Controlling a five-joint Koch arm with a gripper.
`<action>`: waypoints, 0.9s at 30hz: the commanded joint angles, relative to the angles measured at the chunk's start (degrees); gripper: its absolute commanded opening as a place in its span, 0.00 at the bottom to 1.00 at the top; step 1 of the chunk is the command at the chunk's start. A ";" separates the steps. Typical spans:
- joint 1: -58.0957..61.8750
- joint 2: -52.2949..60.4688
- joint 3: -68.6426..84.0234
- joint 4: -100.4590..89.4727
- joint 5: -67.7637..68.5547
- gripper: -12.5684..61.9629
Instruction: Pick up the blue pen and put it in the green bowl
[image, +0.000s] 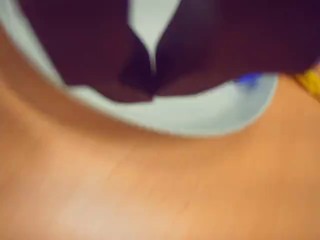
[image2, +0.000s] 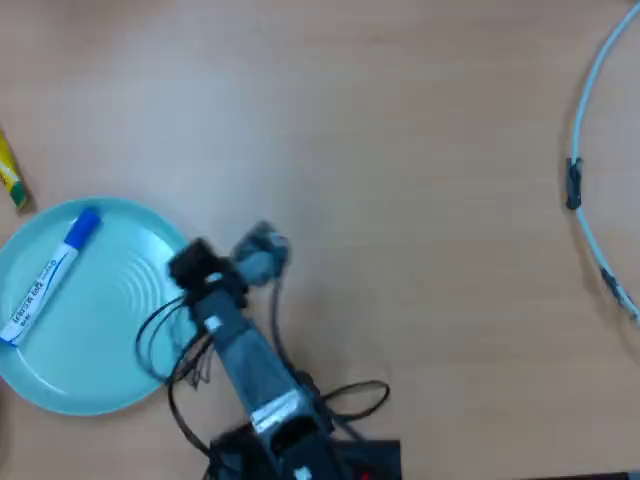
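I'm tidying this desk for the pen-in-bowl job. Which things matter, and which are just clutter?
Job:
- white marker with blue cap, lying in the dish
- round pale teal plastic dish
- gripper

Lying about:
- small yellow object beside the dish
- light blue cable at the right edge

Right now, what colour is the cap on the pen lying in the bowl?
Blue, on a white pen with blue print, lying in the pale green bowl. The overhead view shows it best.

A hobby desk or home-office corner, by the look of it; the table (image2: 420, 150) is plain orange-brown wood laminate; a small arm with loose black wiring (image2: 175, 350) stands at its near edge; a pale cable (image2: 585, 90) curves at right.
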 joint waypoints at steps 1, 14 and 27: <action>9.14 3.16 -3.60 2.99 -0.62 0.07; 34.01 -0.53 19.34 -9.76 -3.08 0.07; 42.98 -0.09 39.64 -27.25 9.23 0.07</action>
